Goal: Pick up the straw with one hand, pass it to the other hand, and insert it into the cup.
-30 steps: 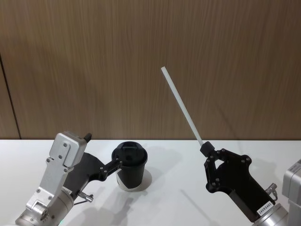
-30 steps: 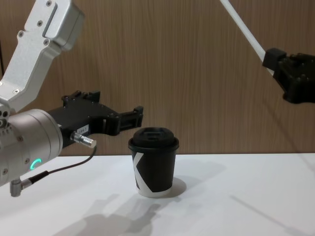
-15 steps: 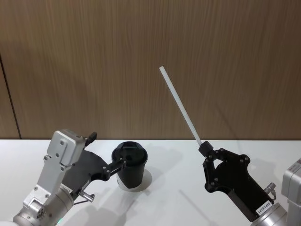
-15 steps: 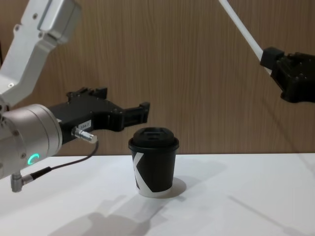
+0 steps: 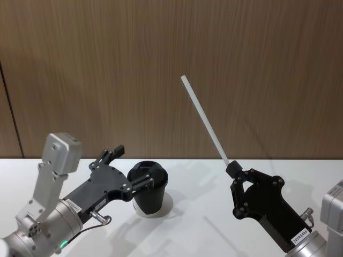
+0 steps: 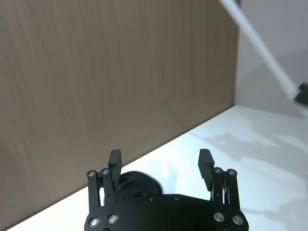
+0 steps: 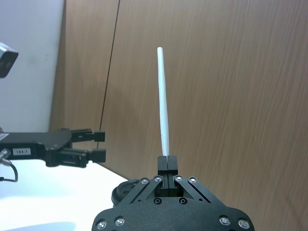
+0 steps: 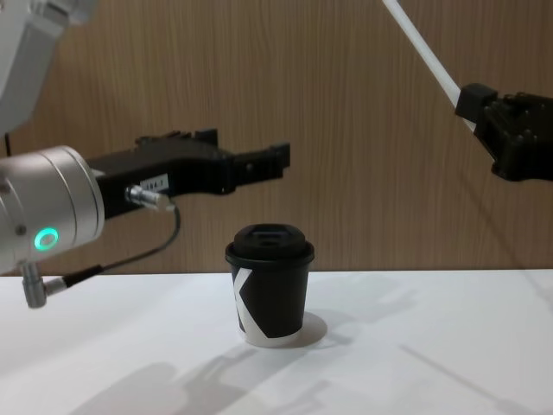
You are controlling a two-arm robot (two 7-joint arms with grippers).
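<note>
The straw (image 5: 206, 120) is held aloft at its lower end by the right gripper (image 5: 233, 169), whose jaws are closed on it. It leans upward and toward the robot's left, well above the table (image 5: 214, 225). The left gripper (image 8: 278, 161) is seen in the air above the cup (image 8: 270, 290), reaching in from the left. Its jaws are spread wide and empty, well apart from the straw. The cup stands upright on the table with its lid on, between the two arms.

The step in hand is judged to be the handover. It would best be done with the open jaws brought around the straw's middle, clear of the right gripper, so that a long lower part is left free for the lid. The straw should be centred between the jaws before they are closed. The right grip should be released only once the left is firm. As the straw looks thin and light, it could be tilted or flicked by a glancing touch. The opening in the lid cannot be made out clearly.
</note>
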